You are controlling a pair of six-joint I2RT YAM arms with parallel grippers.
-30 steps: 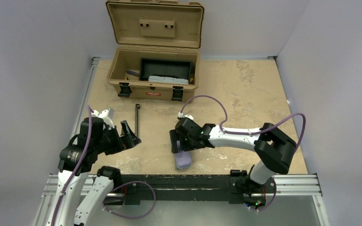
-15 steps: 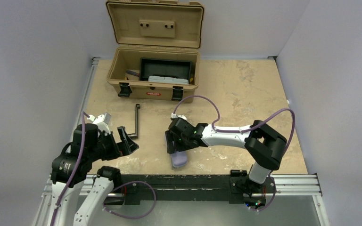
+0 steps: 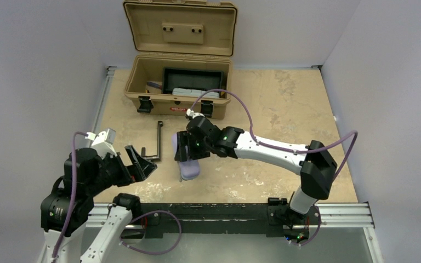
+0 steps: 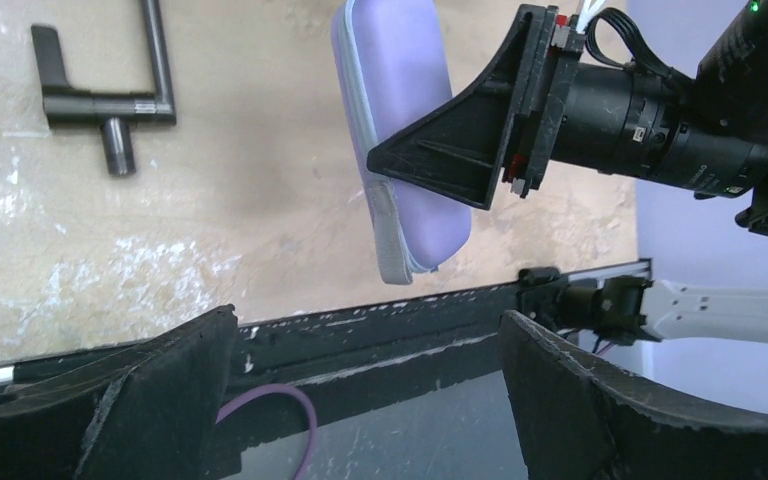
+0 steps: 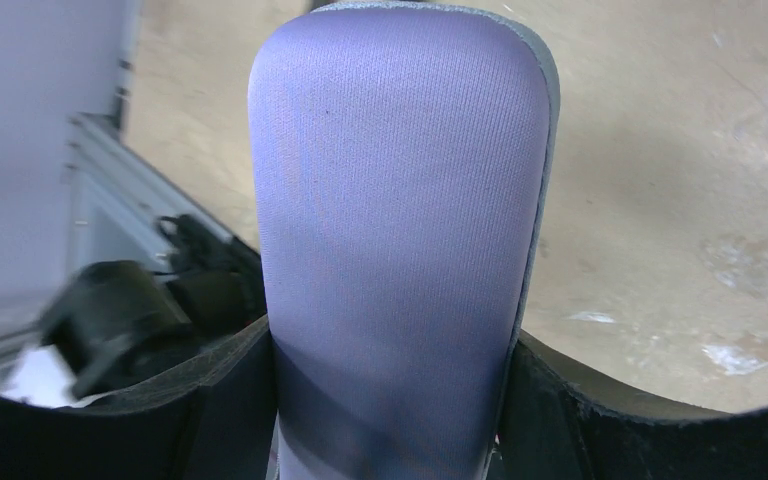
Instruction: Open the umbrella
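Note:
The umbrella is not in view in any frame. My right gripper is shut on a lavender-grey oblong hard case, near the middle of the table. The case fills the right wrist view, clamped between both black fingers. It also shows in the left wrist view with a right finger across it. My left gripper is open and empty at the near left, over the table's front edge; in its own view the jaws stand wide apart.
An open tan toolbox stands at the back, with a black tray and small items inside. A black L-shaped metal tool lies left of the case, also seen in the left wrist view. A black rail runs along the front edge.
My right gripper has carried the lavender case left and farther from the front edge. My left arm has risen almost in place, jaws still open.

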